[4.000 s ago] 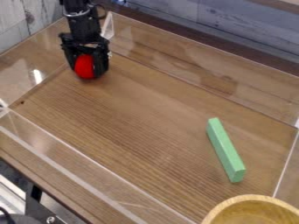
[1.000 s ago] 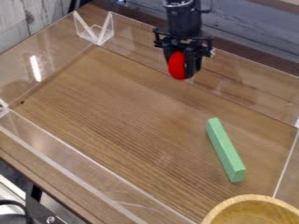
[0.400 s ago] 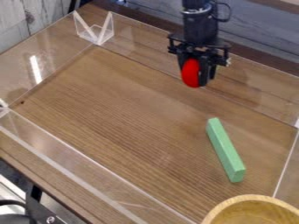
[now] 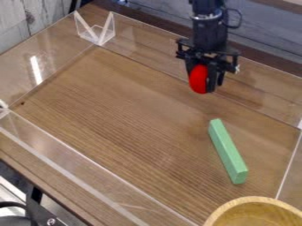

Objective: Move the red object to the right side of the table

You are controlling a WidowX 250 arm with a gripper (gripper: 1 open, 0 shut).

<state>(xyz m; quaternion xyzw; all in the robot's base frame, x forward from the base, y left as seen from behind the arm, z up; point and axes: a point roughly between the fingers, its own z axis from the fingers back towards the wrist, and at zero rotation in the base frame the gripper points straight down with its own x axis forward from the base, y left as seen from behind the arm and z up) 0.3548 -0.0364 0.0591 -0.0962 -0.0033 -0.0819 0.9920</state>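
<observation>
The red object [image 4: 204, 78], a small glossy rounded toy, hangs between the black fingers of my gripper [image 4: 207, 76], which is shut on it. It is held above the far right part of the brown wood-grain table [image 4: 118, 115], a little in from the back wall. The arm comes down from the top edge of the view and hides the toy's upper part.
A long green block [image 4: 228, 150] lies on the tabletop at the right, in front of the gripper. A light wooden bowl [image 4: 252, 213] sits at the bottom right corner. Low clear acrylic walls [image 4: 94, 28] border the table on all sides.
The gripper has carried the red object from the far left of the table across to the right, and a little nearer the front over the last second.
</observation>
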